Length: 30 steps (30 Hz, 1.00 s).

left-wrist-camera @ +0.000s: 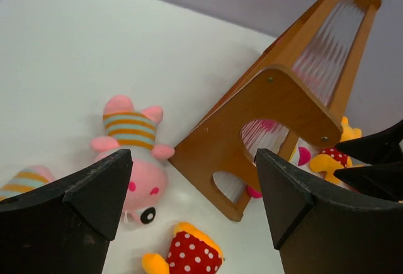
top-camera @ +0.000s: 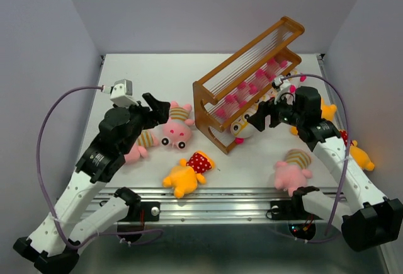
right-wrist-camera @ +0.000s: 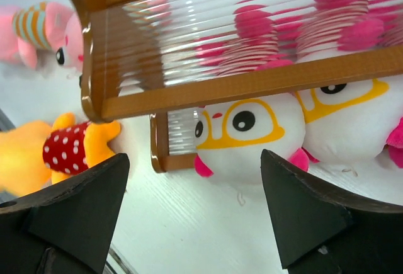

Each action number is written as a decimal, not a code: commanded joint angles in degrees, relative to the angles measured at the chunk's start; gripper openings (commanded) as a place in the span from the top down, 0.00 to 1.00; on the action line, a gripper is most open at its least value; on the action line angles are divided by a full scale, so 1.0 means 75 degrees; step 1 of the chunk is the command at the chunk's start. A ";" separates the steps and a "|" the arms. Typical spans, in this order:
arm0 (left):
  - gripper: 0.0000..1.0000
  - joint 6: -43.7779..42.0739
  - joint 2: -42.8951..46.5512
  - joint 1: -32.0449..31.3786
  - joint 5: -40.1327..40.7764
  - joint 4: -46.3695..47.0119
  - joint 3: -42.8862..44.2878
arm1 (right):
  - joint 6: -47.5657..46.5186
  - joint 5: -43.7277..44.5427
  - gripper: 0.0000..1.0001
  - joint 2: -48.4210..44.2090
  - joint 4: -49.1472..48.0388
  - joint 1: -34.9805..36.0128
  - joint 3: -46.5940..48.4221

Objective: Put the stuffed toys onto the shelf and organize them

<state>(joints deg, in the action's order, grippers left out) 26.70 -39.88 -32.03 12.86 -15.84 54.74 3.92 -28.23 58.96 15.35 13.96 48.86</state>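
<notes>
Both grippers spread empty: right gripper (right-wrist-camera: 195,208) faces the glasses plush (right-wrist-camera: 249,132) under the shelf (top-camera: 252,66) lower tier, probably to reseat it, while left gripper (top-camera: 158,108) hovers over the striped pink pig (top-camera: 176,132) beside the shelf's end panel.

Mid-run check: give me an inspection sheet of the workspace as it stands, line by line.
Surface: white table, toys scattered over it.
Job's things: wooden shelf set at an angle; white-faced toys in orange glasses at its lower tier; two pink striped toys by the left arm; pink toy near the right base; polka-dot yellow toy at the front; yellow toys beside the right arm.
Clutter: nothing seen.
Grippers: left gripper and right gripper both open, empty.
Cables: purple cable loops from each arm.
Surroundings: plain grey walls.
</notes>
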 commanded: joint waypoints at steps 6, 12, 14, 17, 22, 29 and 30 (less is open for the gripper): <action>0.13 0.1714 -0.1303 0.0391 -0.0774 -0.0762 -0.0853 | -0.2058 -0.1170 0.09 -0.0373 0.2265 0.0049 0.0832; 0.13 0.1152 -0.2496 0.1373 -0.1748 0.0351 -0.1251 | -0.1906 -0.1158 0.09 -0.0268 0.2254 -0.0020 0.0985; 0.13 0.0895 -0.2919 0.1714 -0.2217 0.0856 -0.1217 | -0.1871 -0.1193 0.09 -0.0232 0.2254 -0.0021 0.1008; 0.13 0.0297 -0.3973 0.2161 -0.2453 0.0998 -0.0773 | -0.1824 -0.1193 0.06 -0.0209 0.2254 -0.0021 0.1032; 0.15 -0.0569 -0.5965 0.2349 -0.3037 0.0917 0.0177 | -0.1742 -0.1228 0.06 -0.0267 0.2242 -0.0091 0.1032; 0.23 -0.1239 -0.7701 0.2361 -0.3437 0.0787 0.1044 | -0.1730 -0.1217 0.06 -0.0361 0.2265 -0.0162 0.1020; 0.31 -0.1239 -0.7911 0.2361 -0.3542 0.0822 0.1115 | -0.1719 -0.1217 0.06 -0.0361 0.2265 -0.0162 0.1032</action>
<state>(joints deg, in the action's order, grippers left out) 21.80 -97.32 -14.52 -10.94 -9.96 60.07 -9.21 -36.27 57.67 32.67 13.08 53.76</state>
